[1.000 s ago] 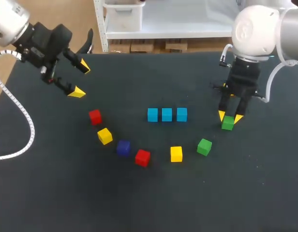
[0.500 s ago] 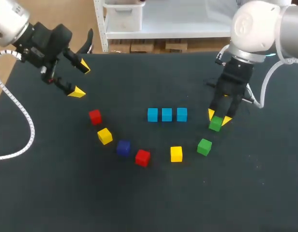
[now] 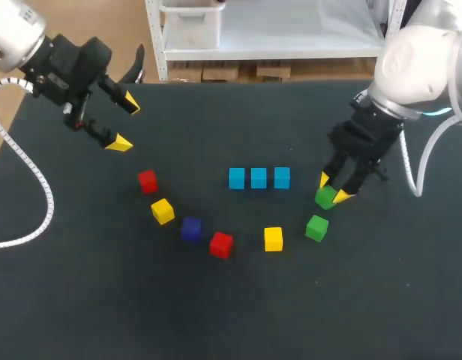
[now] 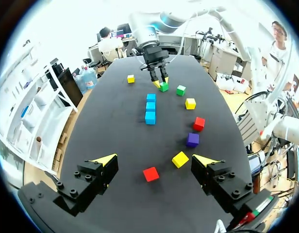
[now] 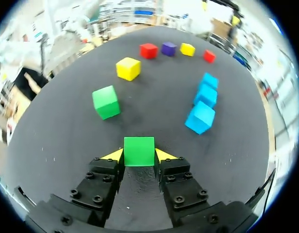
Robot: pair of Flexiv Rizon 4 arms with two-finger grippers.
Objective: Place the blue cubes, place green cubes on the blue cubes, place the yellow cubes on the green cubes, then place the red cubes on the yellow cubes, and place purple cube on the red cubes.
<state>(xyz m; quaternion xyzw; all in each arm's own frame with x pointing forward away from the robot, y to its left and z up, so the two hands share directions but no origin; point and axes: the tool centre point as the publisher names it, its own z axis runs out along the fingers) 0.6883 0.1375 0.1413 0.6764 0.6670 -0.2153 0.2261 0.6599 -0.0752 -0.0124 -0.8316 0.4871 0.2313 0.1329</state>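
Green cube (image 5: 139, 151) sides hidden by right end effector (image 5: 139, 156).

Ten cubes (image 4: 150, 106) in five colours

The dark desk (image 3: 216, 315) has a matt, faintly grainy, cloth-like top with no shine. The small green cube (image 5: 139, 149) in the right end effector (image 5: 139, 156) looks smooth and evenly coloured, like painted wood or plastic. That end effector's black body looks like matt plastic, while the right arm's white shell (image 3: 415, 56) is glossy
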